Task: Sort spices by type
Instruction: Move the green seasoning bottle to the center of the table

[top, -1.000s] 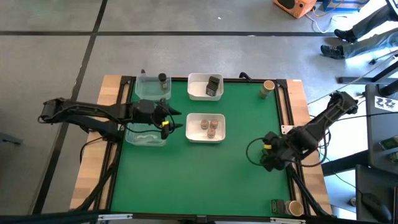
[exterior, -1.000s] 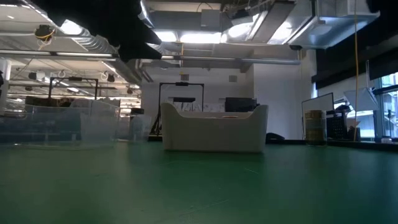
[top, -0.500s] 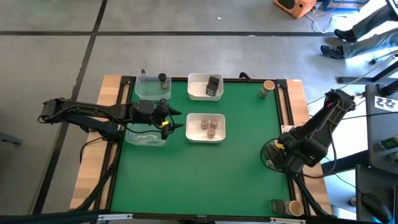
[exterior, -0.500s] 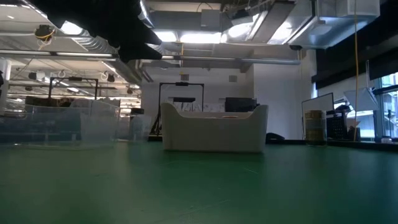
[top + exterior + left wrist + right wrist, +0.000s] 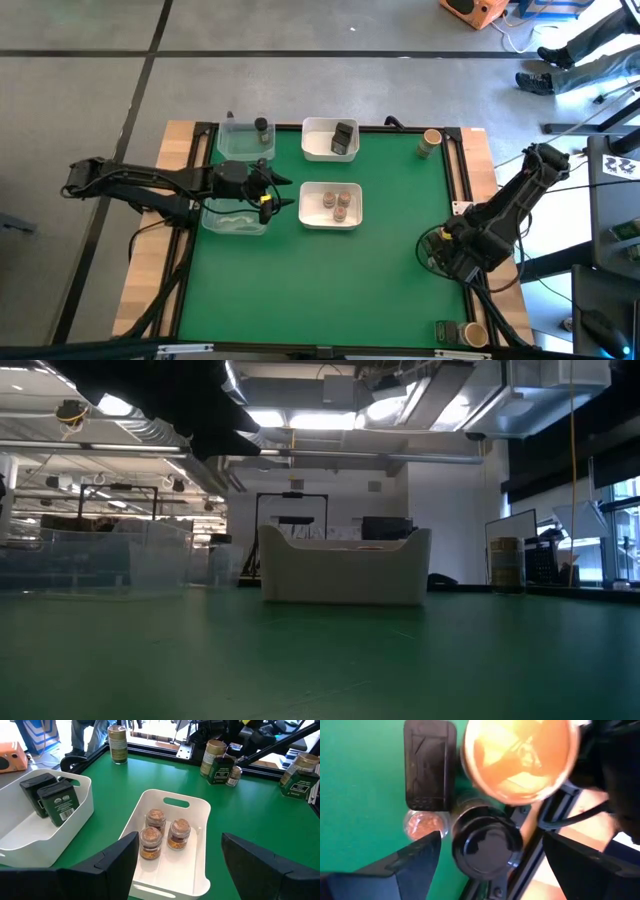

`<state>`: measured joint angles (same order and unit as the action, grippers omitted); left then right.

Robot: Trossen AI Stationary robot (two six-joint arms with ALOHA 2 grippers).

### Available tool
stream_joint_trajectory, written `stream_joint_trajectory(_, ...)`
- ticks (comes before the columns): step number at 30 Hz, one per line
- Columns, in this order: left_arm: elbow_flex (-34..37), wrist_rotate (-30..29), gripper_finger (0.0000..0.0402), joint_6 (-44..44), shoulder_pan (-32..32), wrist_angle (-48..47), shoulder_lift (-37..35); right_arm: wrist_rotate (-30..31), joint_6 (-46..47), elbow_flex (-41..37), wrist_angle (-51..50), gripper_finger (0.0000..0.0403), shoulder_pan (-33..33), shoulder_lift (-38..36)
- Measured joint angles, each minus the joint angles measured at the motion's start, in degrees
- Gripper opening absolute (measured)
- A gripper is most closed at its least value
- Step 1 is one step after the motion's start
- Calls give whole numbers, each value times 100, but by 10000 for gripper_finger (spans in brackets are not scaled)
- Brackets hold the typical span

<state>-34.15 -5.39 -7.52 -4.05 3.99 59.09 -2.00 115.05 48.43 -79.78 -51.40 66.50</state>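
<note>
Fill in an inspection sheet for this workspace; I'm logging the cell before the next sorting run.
Surface: green mat, bare across its middle.
Job's things: three small brown jars in the near white tray; dark boxy tins in the far white tray; black cylinder in a clear tub; tan-topped jar at the far right corner; more containers clustered at the near right corner.
Clutter: nothing seen.
Grippers: left gripper open beside the near tray, holding nothing; right gripper open above another cluster partway along the right edge.
Cables: a loop beside the right arm.
Surroundings: a person's legs beyond the table.
</note>
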Motion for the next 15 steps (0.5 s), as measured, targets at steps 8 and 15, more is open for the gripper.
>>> stream_joint_trajectory(8, 0, 0, 265, 1, 0, 3, 0, -67, -39, -378, 471, 308, 0, 0)
stream_joint_trajectory(15, 0, 0, 265, 2, 0, 3, 0, -63, -152, -416, 480, 211, 4, -2)
